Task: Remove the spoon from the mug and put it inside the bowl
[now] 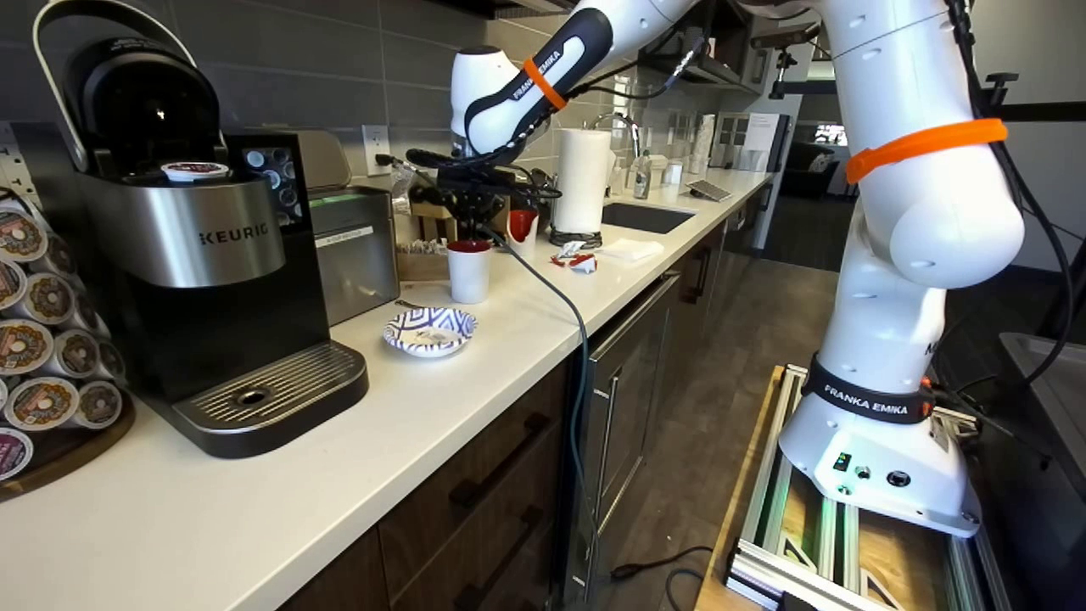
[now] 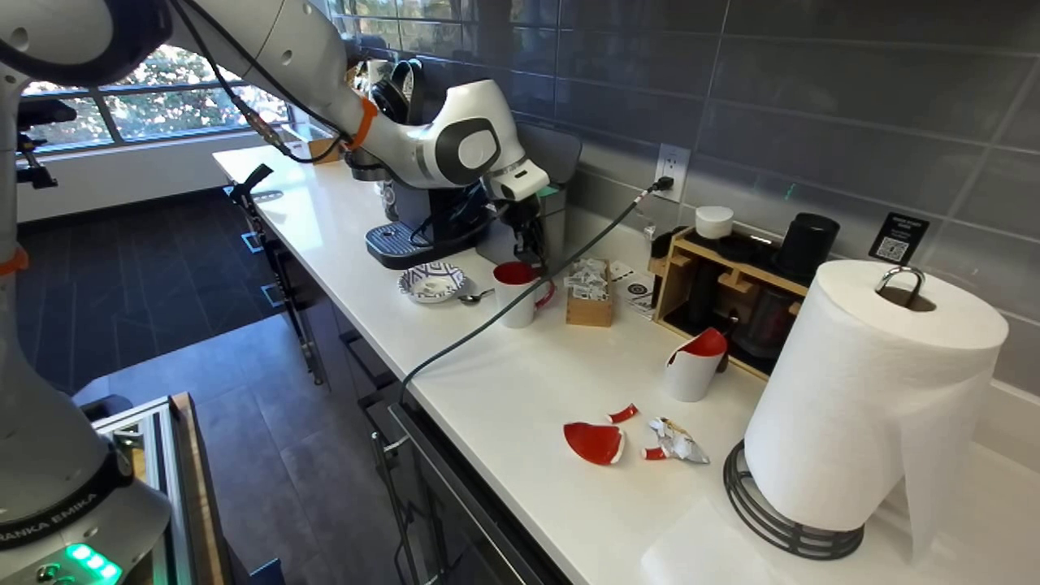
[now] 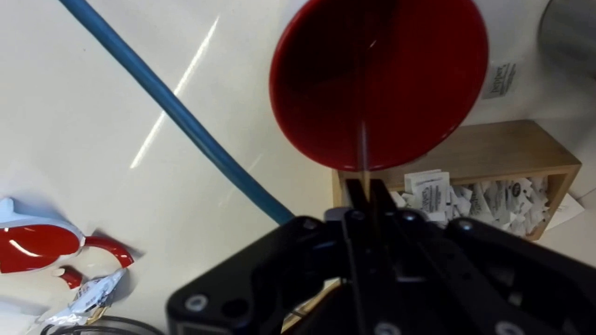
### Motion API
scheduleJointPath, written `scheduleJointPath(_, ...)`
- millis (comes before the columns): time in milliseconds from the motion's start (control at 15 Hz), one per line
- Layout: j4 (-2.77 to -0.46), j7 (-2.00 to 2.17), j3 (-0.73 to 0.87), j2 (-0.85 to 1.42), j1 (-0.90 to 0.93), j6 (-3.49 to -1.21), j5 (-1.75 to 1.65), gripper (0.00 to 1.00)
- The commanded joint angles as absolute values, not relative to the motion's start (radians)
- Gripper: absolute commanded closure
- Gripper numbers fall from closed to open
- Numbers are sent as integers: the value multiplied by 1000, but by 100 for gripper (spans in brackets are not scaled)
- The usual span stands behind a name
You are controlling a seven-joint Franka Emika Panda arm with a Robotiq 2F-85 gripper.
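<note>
Slim spoon [image 3: 363, 146] resting in the pincer [image 3: 367, 186] over the mug [image 1: 468, 278]

The spoon is leaning inside the mug, its handle reaching up past the red rim; the mug is standing on the tabletop [image 1: 365, 441], farther from the front edge than the bowl [image 1: 433, 319], which is lying between that edge and the wall edge; a loose spoon [image 2: 474, 298] is lying between bowl and mug.

By its look, the held spoon is promising to be light, stiff and slick, so its narrow handle is likely inviting a twist between hard fingers; the upper handle, clear of the rim, is seeming the best place to take hold; a straight lift is probably suiting it, since the mug is looking like brittle ceramic (a broken mug [image 2: 689, 382] is standing nearer the wall edge, with red shards [image 2: 589, 445] lying toward the front edge).

The pincer is hanging just above the rim; its fingers are standing almost together, only the handle's thickness parting them; in the wrist view they are apparently gripping that handle, though how much of it is running up between them is hidden; whether a fingertip is touching the mug is hidden too.
</note>
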State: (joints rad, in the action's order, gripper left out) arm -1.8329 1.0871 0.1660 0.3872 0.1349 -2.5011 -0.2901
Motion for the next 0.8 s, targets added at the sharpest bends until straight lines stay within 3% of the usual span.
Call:
scheduleJointPath(0, -1823, 1132, 190, 396, 159, -2501, -348, 100)
scheduleJointPath(733, -1970, 1199, 194, 150, 165, -2512, -544, 99)
